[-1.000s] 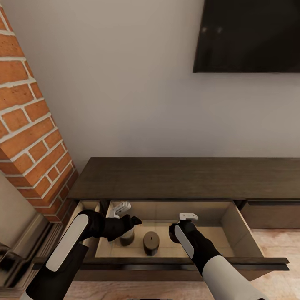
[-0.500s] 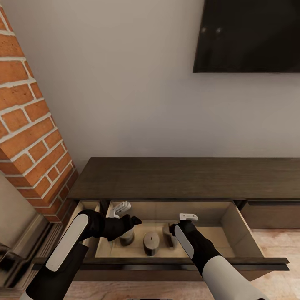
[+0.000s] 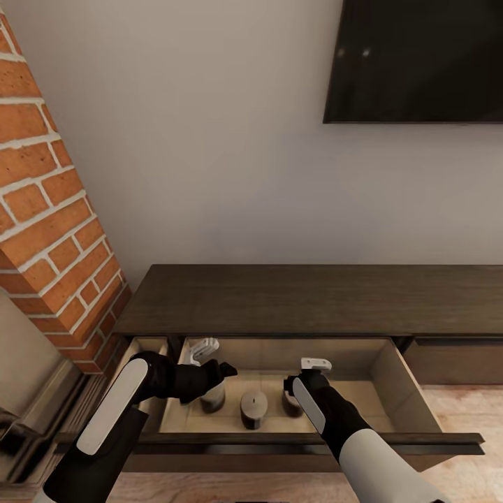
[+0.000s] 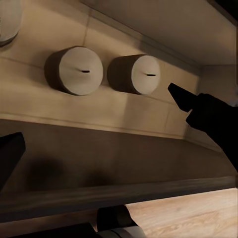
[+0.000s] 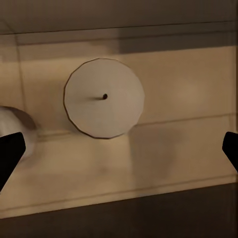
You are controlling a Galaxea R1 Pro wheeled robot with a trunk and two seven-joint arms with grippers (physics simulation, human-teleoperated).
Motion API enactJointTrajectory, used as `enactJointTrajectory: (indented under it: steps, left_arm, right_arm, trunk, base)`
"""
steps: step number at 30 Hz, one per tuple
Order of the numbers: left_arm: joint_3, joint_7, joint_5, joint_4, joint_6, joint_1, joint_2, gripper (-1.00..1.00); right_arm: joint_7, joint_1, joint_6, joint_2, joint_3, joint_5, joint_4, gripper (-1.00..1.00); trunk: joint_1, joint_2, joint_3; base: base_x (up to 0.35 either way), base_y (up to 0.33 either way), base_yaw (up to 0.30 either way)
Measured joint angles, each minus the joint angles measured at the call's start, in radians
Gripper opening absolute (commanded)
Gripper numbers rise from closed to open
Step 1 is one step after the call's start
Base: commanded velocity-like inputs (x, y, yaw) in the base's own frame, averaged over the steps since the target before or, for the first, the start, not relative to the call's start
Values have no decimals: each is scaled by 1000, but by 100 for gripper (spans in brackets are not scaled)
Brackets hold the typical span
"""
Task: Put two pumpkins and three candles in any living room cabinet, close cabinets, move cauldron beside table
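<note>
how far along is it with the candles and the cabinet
Done: three candles stand in the open drawer of the cabinet: left candle, middle candle, right candle. In hand: nothing; the left gripper and right gripper hover open above them. Left: closing the drawer; pumpkins and cauldron aren't in sight.

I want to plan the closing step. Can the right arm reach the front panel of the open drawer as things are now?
Probably yes. The right gripper hangs open over the open drawer, just behind its front panel, holding nothing. The candle beneath it stands free, and nothing lies between gripper and panel.
</note>
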Motion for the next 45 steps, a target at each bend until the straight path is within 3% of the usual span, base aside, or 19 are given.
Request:
enactJointTrajectory:
  steps: [32,35,36,45]
  left_arm:
    - [0,12,2,4,1,1,0,100]
    - [0,12,2,4,1,2,1,100]
    - [0,12,2,4,1,2,1,100]
    - [0,12,2,4,1,2,1,100]
  right_arm:
    - [21,1,57,-12,-2,-11,-23,100]
    - [21,2,78,-12,-3,-13,-23,100]
    - [21,2,121,-12,-3,-14,-24,100]
    - [23,2,140,-10,-6,-14,-23,100]
  trunk:
    - [-123,224,100]
    - [-134,245,110]
    - [-138,252,113]
    - [-172,315,141]
  base:
    - [-38,0,0]
    - [-32,0,0]
    - [-125,6,0]
    - [-123,30,0]
